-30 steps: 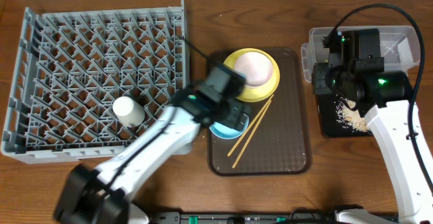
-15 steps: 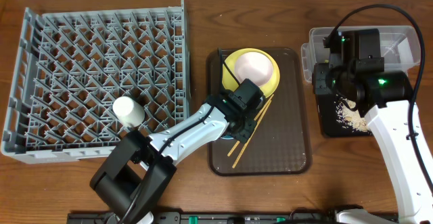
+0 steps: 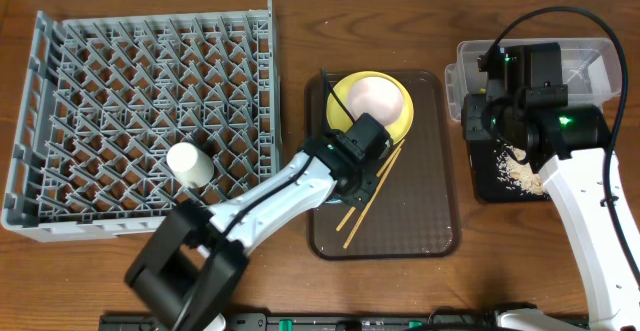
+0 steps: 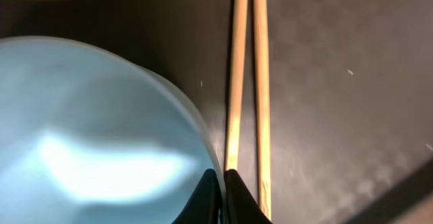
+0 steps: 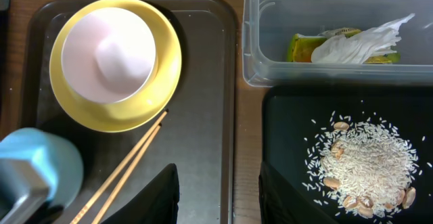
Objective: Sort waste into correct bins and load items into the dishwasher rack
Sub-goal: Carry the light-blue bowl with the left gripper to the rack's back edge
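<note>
— Wooden table [image 3: 290,11]. Where's the blue bowl [image 4: 88,136]?
— On the brown tray [image 3: 430,211], just beside the chopsticks [image 4: 247,82], near the plate [image 5: 162,82] that holds the white bowl [image 5: 108,55].
— Left gripper [image 4: 222,197]?
— Fingers pinched on the blue bowl's rim.
— Right gripper [image 5: 220,197]?
— Fingers partly open, holding nothing, over the gap between brown tray and black tray [image 5: 284,116].
— Waste?
— Rice [image 5: 365,163] in the black tray; wrapper [image 5: 365,41] and packet [image 5: 302,48] in the tub [image 5: 270,68]. A cup [image 3: 190,163] sits in the rack [image 3: 100,71].
</note>
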Robot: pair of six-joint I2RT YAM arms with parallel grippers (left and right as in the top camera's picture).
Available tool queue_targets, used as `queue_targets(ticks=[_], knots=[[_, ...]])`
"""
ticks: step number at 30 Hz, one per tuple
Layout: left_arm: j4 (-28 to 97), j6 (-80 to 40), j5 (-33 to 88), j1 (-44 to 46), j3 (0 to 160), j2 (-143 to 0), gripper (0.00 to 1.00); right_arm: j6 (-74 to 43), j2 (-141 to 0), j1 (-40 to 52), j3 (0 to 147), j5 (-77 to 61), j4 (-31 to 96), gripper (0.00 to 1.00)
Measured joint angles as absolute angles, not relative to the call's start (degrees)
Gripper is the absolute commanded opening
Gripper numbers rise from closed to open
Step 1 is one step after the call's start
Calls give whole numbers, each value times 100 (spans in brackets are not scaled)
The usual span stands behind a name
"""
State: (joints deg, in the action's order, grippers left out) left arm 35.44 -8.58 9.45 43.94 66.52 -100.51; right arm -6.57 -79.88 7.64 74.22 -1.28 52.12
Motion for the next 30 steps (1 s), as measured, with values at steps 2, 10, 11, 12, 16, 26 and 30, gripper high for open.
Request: queue_targets(ticks=[2,10,11,12,16,26,30], knots=[[3743,-873,969,4394,6681,-9797,6,-657,-7988,764,7422,-123,5212,37],[3850,-875,1044,4021,7008,-8477,6,-657,-7988,764,7422,-102,5225,37],[3835,-875,1076,3844,7043,-8287,6,-657,-7988,764,7422,-102,5225,37],[3817,-878,1135,3612,7081,-8101,6,-657,-7988,764,7422,-102,5225,36],[3671,-878,1951,2316,7133,-7745,6,-657,-7988,764,7422,-102,5229,36],[2969,-902,5516,-908,7133,-8357,6,-657,-7988,764,7422,-99,5231,36],[2729,-904,6740,-1568,7133,-8858,6,-657,-7988,764,7422,-102,5229,36]])
